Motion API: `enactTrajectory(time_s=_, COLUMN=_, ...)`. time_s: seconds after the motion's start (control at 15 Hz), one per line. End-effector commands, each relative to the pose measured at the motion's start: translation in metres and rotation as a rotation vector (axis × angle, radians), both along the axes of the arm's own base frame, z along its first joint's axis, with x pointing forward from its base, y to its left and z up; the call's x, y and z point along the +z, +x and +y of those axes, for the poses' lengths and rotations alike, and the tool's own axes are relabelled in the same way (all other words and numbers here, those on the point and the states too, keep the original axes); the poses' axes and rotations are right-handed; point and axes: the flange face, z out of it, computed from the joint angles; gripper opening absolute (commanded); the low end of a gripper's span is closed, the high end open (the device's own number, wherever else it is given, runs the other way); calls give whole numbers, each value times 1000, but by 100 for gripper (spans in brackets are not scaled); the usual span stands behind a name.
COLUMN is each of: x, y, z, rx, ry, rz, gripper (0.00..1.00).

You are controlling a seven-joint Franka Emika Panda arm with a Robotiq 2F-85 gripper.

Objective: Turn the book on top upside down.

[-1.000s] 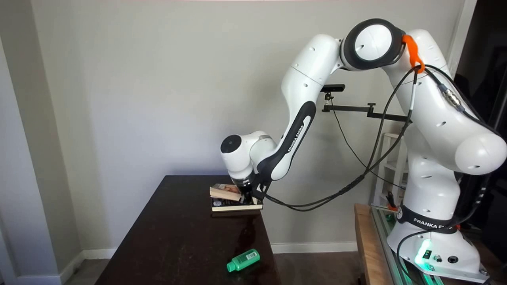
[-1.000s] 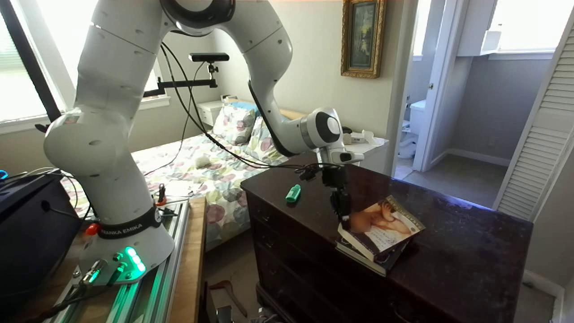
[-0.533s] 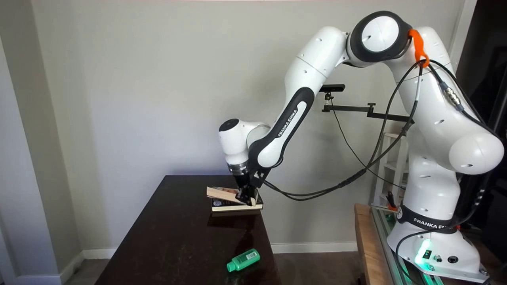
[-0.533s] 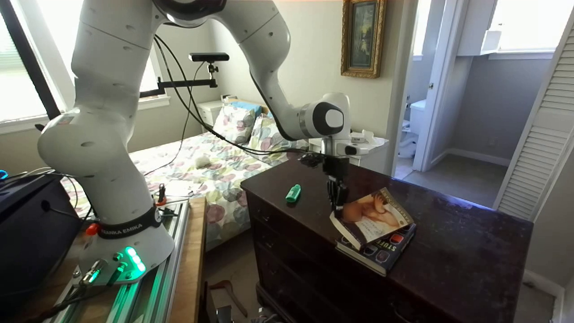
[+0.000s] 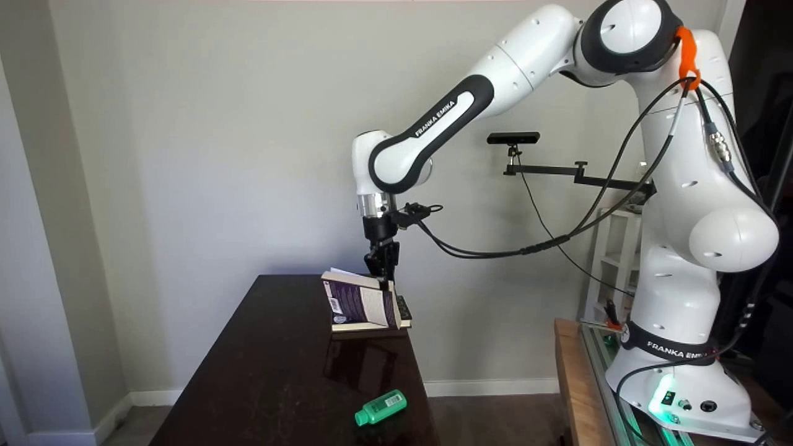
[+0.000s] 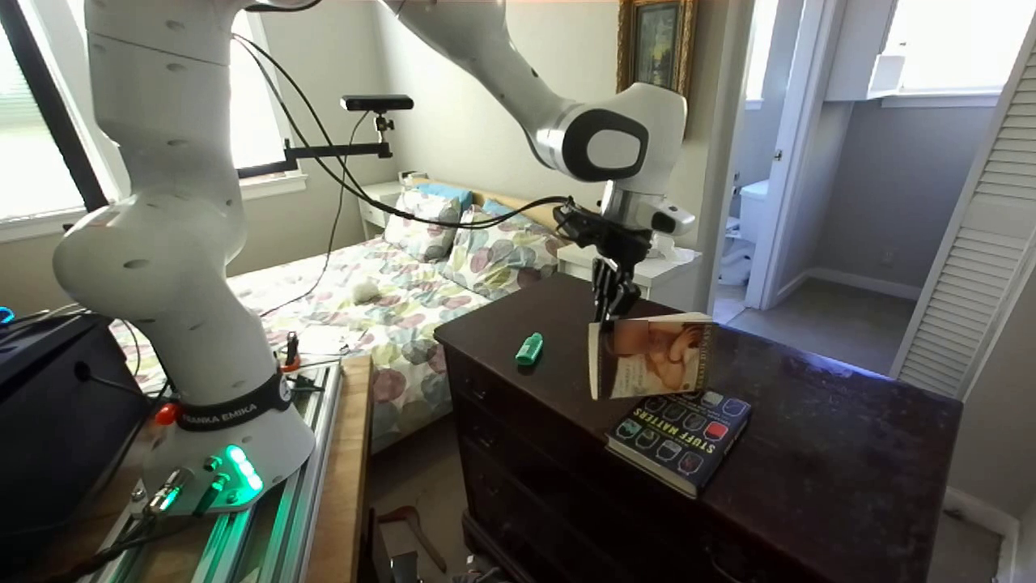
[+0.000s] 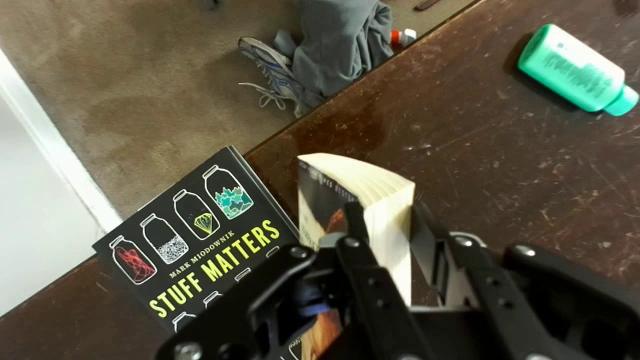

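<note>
The book on top (image 6: pixel 660 356) stands on edge, lifted off the lower book. Its tan front with the reddish-orange picture shows in an exterior view; its purple back cover (image 5: pixel 347 301) shows in an exterior view. In the wrist view its pale page edges (image 7: pixel 387 235) lie between the fingers. My gripper (image 7: pixel 389 216) is shut on the book near one end, pointing down, and also shows in both exterior views (image 5: pixel 384 280) (image 6: pixel 613 306). The lower book (image 6: pixel 684 437), dark with yellow letters "Stuff Matters", lies flat on the dresser, and shows in the wrist view (image 7: pixel 210 240).
A green bottle (image 5: pixel 380 407) lies on the dark dresser top (image 5: pixel 266 365), away from the books. It also shows in the wrist view (image 7: pixel 572 70). The lower book lies near the dresser's edge. A bed (image 6: pixel 324 275) stands beyond the dresser in an exterior view.
The gripper has risen and swung upright with the book on top. The book went from lying tilted on the lower book to standing on edge above it, uncovering the lower cover.
</note>
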Motion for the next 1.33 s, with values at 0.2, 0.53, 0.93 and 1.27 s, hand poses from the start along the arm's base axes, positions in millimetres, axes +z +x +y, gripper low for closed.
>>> enactTrajectory(time_s=0.2, x=40, y=-4, z=-45, rx=-4, ry=110, rz=59, gripper=7)
enactTrajectory(time_s=0.53, x=35, y=-5, z=-64, rx=-32, ry=91, rz=70, gripper=7)
enactTrajectory(time_s=0.93, x=9, y=-1, z=-45, rx=-56, ry=50, rz=48, gripper=82)
enactTrajectory(time_s=1.27, x=-27, y=7, z=-4, rx=-11, ry=-26, rz=-20, gripper=100)
